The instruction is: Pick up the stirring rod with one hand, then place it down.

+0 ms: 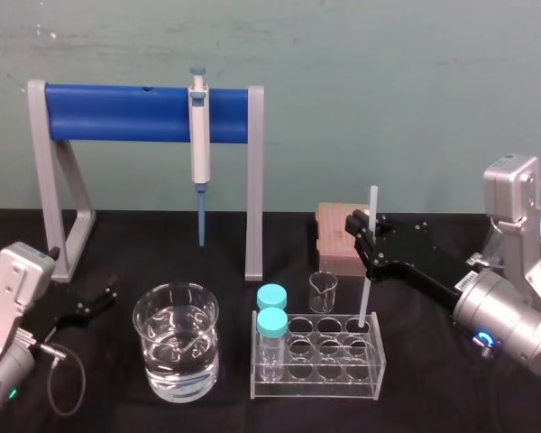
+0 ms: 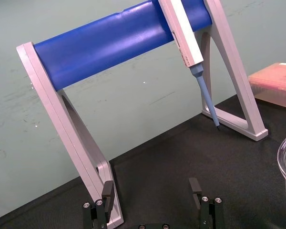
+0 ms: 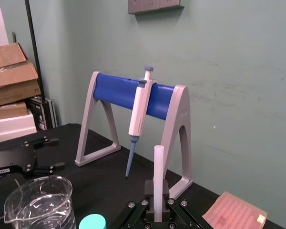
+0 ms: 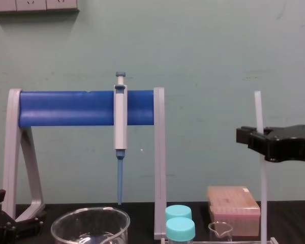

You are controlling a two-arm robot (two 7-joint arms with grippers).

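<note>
The stirring rod (image 1: 371,206) is a thin translucent white rod standing nearly upright at the right of the table. My right gripper (image 1: 368,242) is shut on its middle, reaching in from the right. The rod's lower end reaches the back right hole of the clear tube rack (image 1: 316,386). In the right wrist view the stirring rod (image 3: 158,164) rises from between the right gripper's (image 3: 157,202) jaws. The chest view shows the stirring rod (image 4: 257,109) passing through the black right gripper (image 4: 262,143). My left gripper (image 1: 95,302) lies parked at the left, open, nothing in it.
A grey stand with a blue bar (image 1: 117,113) holds a pipette (image 1: 199,135) at the back. A glass beaker of water (image 1: 176,341) stands front centre. Two teal-capped vials (image 1: 271,311) sit in the rack. A small beaker (image 1: 323,290) and a pink tip box (image 1: 332,236) stand behind the rack.
</note>
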